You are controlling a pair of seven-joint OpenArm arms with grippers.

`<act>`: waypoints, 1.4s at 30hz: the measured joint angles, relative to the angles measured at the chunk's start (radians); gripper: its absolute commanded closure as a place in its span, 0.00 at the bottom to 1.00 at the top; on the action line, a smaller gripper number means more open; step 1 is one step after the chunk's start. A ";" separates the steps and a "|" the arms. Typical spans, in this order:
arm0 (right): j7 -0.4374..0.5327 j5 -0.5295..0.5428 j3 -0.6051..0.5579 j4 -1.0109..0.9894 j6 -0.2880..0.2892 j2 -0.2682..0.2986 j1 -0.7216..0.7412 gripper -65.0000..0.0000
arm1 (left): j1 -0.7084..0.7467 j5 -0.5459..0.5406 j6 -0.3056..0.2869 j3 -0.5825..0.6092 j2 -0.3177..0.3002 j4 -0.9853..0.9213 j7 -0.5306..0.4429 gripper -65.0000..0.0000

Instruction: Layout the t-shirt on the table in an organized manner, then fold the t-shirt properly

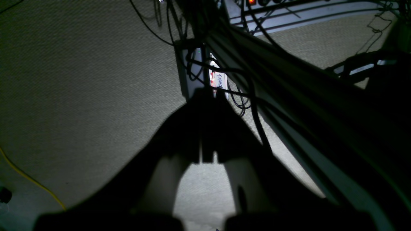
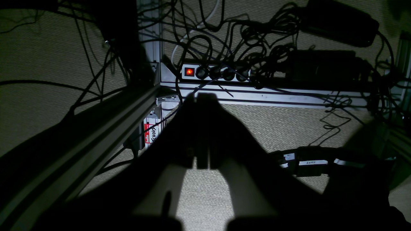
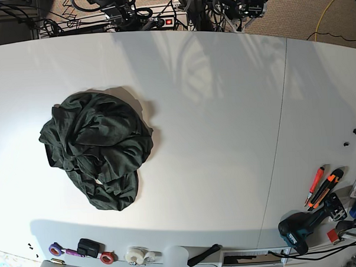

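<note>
White and wide, the table [image 3: 224, 108] fills my base view, with a thin dark seam running down it right of centre. On its left half the t-shirt [image 3: 96, 149] lies as a crumpled dark green heap, bunched and twisted, no sleeve or hem laid flat. Along the near edge I see rolls of tape [image 3: 136, 255] and small bits; at the near right corner sit orange-handled cutters [image 3: 322, 189] and a dark power drill [image 3: 300, 228]. Beyond the far edge, cables and a power strip [image 3: 172, 20] with a lit red switch rest on beige carpet. Neither arm reaches over the tabletop. Both wrist cameras look down past the frame at dim carpet [image 1: 80, 89] and tangled cables [image 2: 244, 38]. My left gripper [image 1: 207, 128] shows as a dark silhouette, jaws closed together, holding nothing. My right gripper [image 2: 203, 128] is the same: closed, empty, hanging over carpet beside an aluminium frame rail [image 2: 273, 96].
</note>
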 measured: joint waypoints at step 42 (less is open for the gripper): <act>0.003 0.003 0.000 0.260 0.001 0.174 -0.184 1.00 | 0.264 -0.186 -0.138 -0.001 -0.070 0.396 0.007 1.00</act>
